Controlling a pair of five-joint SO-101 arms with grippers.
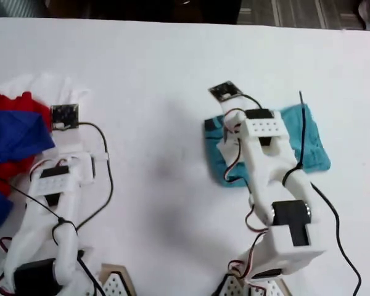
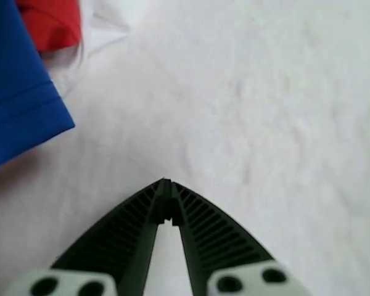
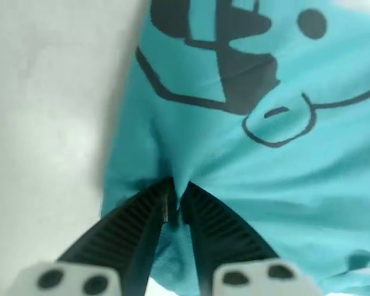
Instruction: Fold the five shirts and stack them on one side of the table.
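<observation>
At the left edge of the table (image 1: 172,55) you see a loose heap of shirts. A blue shirt (image 1: 15,139) lies on top of a red shirt (image 1: 12,102), and a white shirt (image 1: 43,83) shows behind them, toward the far edge. All three lie crumpled. A further piece of blue cloth lies nearer to the front edge, and you cannot tell if it belongs to the same shirt.

Your left arm (image 1: 49,185) stands just beside this heap, on the side toward the middle of the table. The left gripper (image 2: 166,186) has its fingers together and nothing is between them. Its tips hang over the bare white table, and the hem of the blue shirt is near them but apart.

On the right half of the table, about midway between the far and front edges, lies the teal shirt (image 1: 311,142), folded into a small rectangle. It is well apart from the heap. Your right arm (image 1: 268,160) is above it and covers its middle. The right gripper (image 3: 172,198) is clamped on a pinch of the teal cloth close to the shirt's left edge, where the cloth rises in a small ridge at the tips. A black drawing (image 3: 234,61) is on the cloth beyond the tips.
</observation>
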